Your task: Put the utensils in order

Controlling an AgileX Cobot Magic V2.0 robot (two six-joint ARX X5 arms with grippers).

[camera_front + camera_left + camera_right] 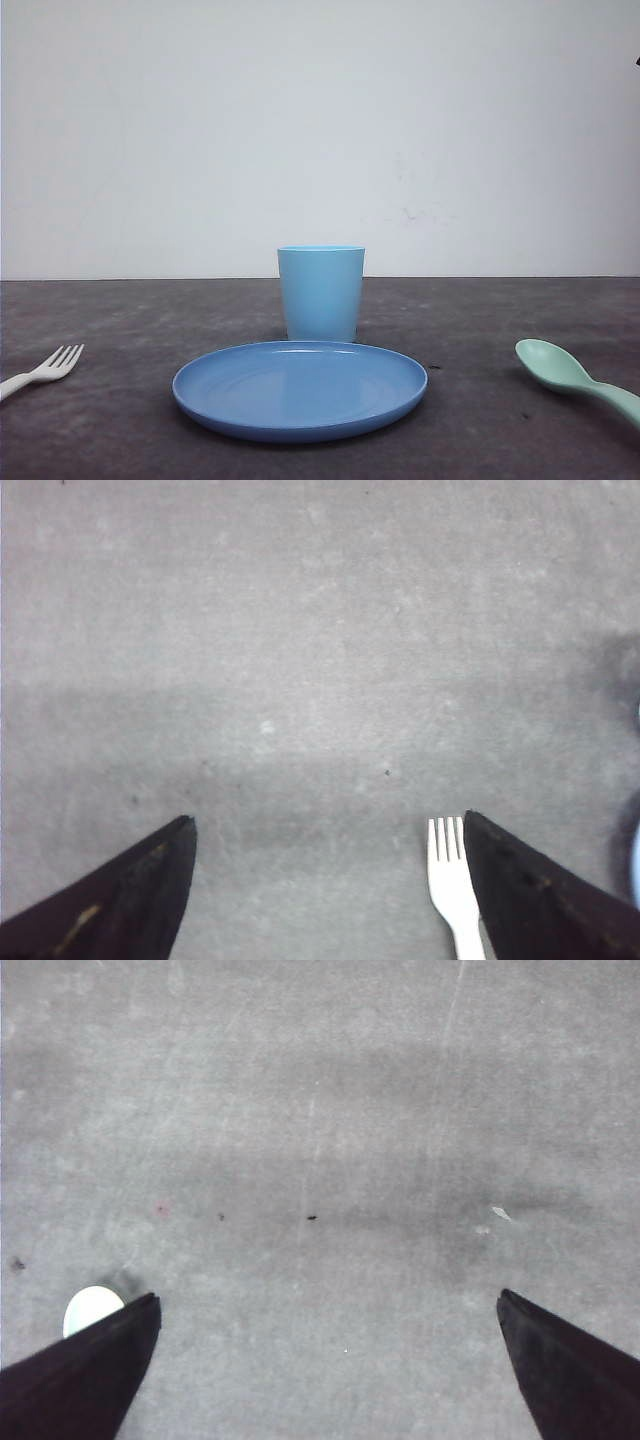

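A small white fork [450, 885] lies flat just beside the left gripper's [330, 825] finger. The mint-green spoon's [90, 1310] bowl peeks beside the right gripper's [325, 1300] finger.

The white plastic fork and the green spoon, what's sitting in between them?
In the front view, the round blue plate lies between the small white plastic fork and the mint-green plastic spoon, with the light blue cup standing just behind the plate.
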